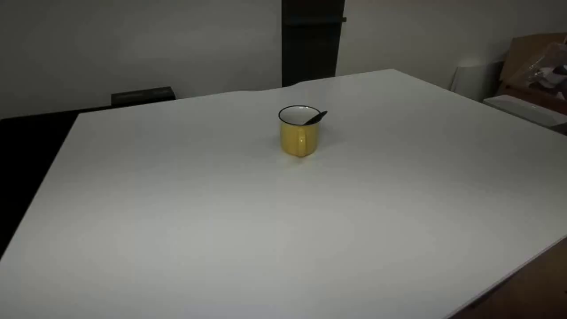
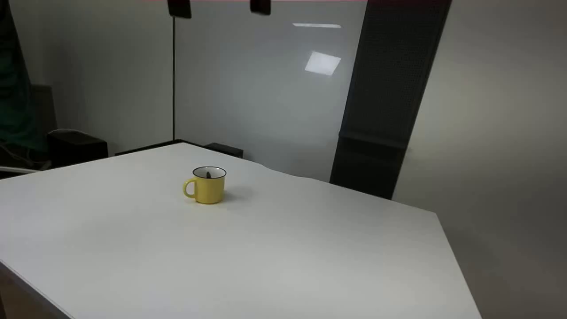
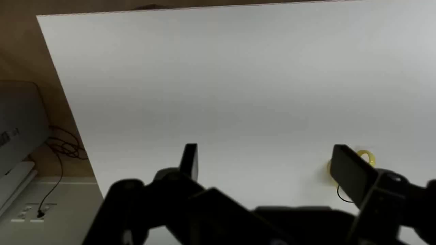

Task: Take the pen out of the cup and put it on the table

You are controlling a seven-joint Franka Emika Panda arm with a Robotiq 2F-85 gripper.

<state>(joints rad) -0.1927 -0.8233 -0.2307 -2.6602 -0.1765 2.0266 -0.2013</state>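
The yellow cup stands upright on the white table, and it also shows in an exterior view. The dark pen leans inside the cup, its top sticking out past the rim; its tip also shows inside the rim in an exterior view. My gripper is open with nothing between its fingers. Its fingertips show at the top edge of an exterior view, high above the table. In the wrist view the right finger covers most of the cup, and the pen is hidden there.
A dark panel and a pale wall stand behind the table. A cardboard box with bagged items lies beyond the table's edge. A grey case and cables lie off the table in the wrist view.
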